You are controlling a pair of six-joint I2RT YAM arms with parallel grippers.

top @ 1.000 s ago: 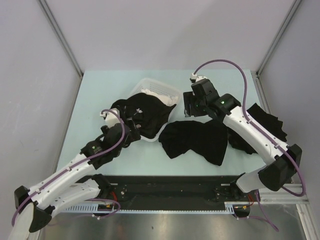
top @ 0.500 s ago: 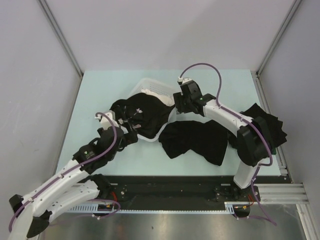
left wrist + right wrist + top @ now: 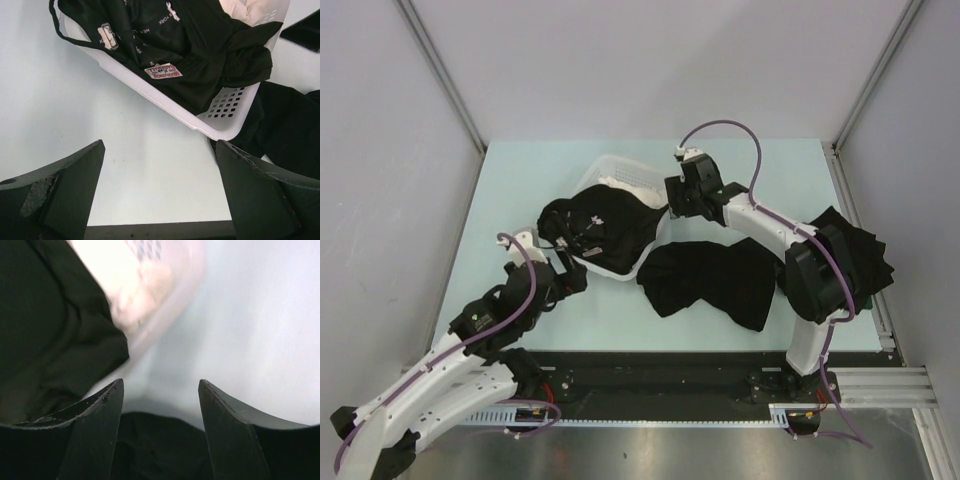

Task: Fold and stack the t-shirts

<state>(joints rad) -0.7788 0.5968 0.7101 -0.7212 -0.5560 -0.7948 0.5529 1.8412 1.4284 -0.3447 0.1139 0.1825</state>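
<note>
From above, the t-shirts point(image 3: 605, 235) heaped in the basket point(image 3: 638, 178) lie just left of the right end effector point(image 3: 678, 205), nearer than the left end effector point(image 3: 565, 279) off the basket's front; the left wrist view shows wide, empty jaws facing the basket, and the right wrist view shows the same beside its corner.

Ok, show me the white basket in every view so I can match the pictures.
Top external: the white basket sits mid-table, toward the far side.
Left wrist: runs from upper left to right of centre, slotted wall showing.
Right wrist: blurred, top centre.
Shared landmark: the black shirt draped over the basket's edge, dark in all three views.
</note>
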